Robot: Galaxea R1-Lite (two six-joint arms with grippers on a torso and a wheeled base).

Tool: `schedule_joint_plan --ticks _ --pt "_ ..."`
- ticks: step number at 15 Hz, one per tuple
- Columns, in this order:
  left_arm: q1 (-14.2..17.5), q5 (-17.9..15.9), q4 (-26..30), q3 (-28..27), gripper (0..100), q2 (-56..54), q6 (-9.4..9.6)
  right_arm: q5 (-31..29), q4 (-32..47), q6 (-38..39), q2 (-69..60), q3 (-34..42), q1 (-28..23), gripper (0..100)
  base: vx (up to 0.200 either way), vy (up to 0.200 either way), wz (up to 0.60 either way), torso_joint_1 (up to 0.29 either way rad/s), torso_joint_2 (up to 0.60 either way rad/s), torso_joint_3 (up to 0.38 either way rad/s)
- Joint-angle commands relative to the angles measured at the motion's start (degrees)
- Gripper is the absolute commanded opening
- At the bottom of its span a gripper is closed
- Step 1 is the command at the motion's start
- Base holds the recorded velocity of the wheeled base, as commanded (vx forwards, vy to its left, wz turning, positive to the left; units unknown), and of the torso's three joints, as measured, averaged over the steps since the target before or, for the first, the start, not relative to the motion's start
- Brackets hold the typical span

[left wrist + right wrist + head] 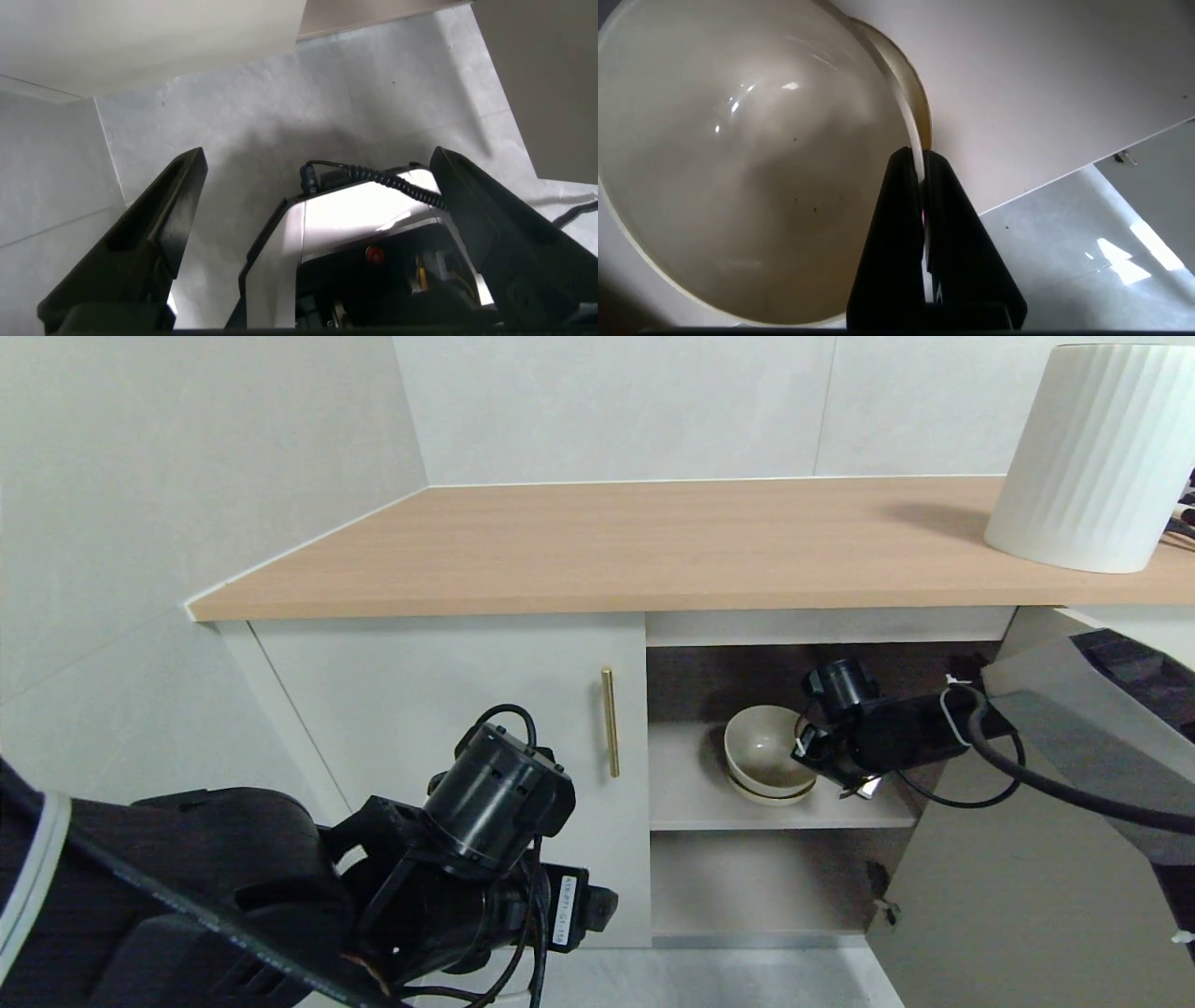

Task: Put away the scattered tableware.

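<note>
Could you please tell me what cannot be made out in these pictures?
Head view: how many dishes lie under the bowl; it covers them.
Head view: the white container, cut off by the right edge.
Head view: the shelf's right end, behind the right gripper.

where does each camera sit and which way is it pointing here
Head view: on the robot's head, facing forward and down at the counter and open cabinet; left arm low on the left, right arm stretched to the bowl on the shelf.
Left wrist view: on the left wrist, facing down at the floor past the open left pincer.
Right wrist view: on the right wrist, facing along the right pincer, shut on the bowl's rim.
Shared: head and right wrist views both show the bowl and right pincer.
</note>
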Motion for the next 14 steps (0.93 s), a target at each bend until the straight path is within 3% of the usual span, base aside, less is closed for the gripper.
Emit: schedule_joint_plan --ticks 1,2,11,14 --pt "0.0 0.0 0.0 0.0 100 0.1 -0.04 -0.1 0.0 -0.1 0.0 0.0 0.0 0 0.0 0.0 0.0 0.0 0.0 0.0" --pt "0.0 0.0 0.0 0.0 100 0.1 -0.04 -0.2 0.0 -0.1 0.0 0.0 0.0 100 0.0 0.0 0.0 0.0 0.0 0.0" --pt "0.1 0.0 0.0 0.0 100 -0.2 -0.12 -0.1 0.7 -0.1 -1.6 1.1 0.4 100 0.0 0.0 0.0 0.0 0.0 0.0" --pt "0.6 1.7 0.0 -0.1 100 -1.1 -0.39 0.5 0.7 -1.5 -7.3 5.9 1.2 100 0.0 0.0 0.0 0.0 0.0 0.0"
